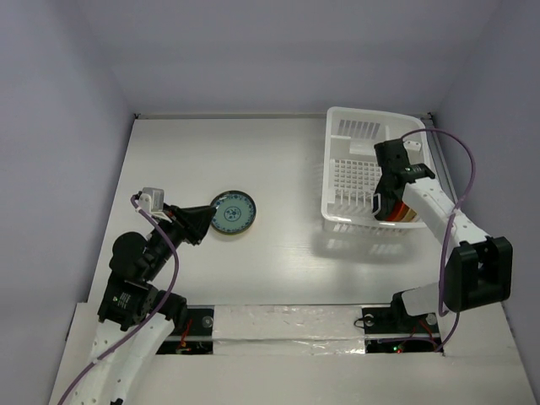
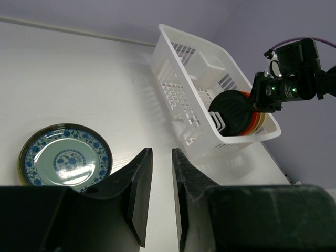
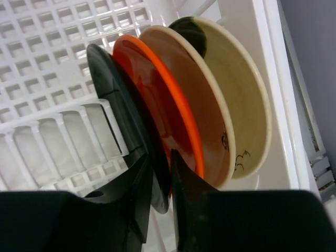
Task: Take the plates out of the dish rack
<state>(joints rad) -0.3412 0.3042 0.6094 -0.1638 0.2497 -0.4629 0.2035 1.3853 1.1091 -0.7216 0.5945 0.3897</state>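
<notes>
Black fingers of the right pincer sat either side of the dark plate, one on each face, and appeared to pinch its rim. That plate stood on edge, with its faces running in line with the fingers. It was the first of a row, with an orange plate touching behind it and then two cream plates. The row was packed into the near end of the rack, which sat by the far right corner of the worktop. Judging by this, the plate would have to come straight up along its own plane, clear of the orange one and the rack's wall. The right arm was plainly the nearer. The left pincer, fingers barely parted and holding nothing, hung well apart near the left edge, just beside a blue plate lying flat on the worktop.
</notes>
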